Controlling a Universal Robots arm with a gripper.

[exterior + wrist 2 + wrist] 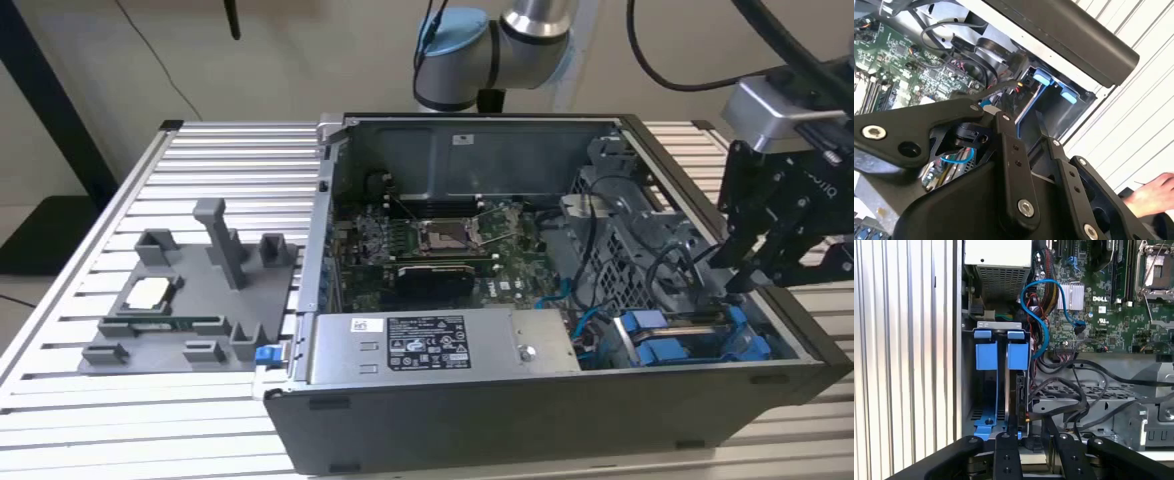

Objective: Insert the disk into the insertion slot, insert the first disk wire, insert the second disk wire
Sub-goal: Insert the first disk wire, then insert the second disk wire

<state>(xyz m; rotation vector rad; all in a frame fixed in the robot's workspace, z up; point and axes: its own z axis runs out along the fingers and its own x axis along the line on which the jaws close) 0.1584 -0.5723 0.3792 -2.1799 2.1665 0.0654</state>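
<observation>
Two blue tabs (pixel 983 349) sit side by side at one end of the grey drive cage (pixel 999 326), which fills the corner of the open case (pixel 534 420) on the exterior view's right. Under the tab nearer the motherboard (pixel 1114 295), the disk (pixel 1021 395) shows as a thin dark slab standing on edge, down inside the slot (pixel 694 330). The bay beside it carries only a blue rail.

In the exterior view the hand (pixel 738 285) hangs just above the cage. In the first wrist view its black links frame the near end of the disk. The hand is part open; whether it touches the disk, I cannot tell.

One blue cable (pixel 1036 300) loops from just beside the cage to a plug on the motherboard. Black wires (pixel 1079 385) lie across a perforated grey bay next to the disk. The power supply (pixel 427 345) lies along the case's near wall, beside the cage.

On the slatted table (pixel 80 420) a grey fixture (pixel 187 300) sits close beside the case, on the exterior view's left. Part of a person (pixel 1149 192) shows over the table in the second wrist view.
</observation>
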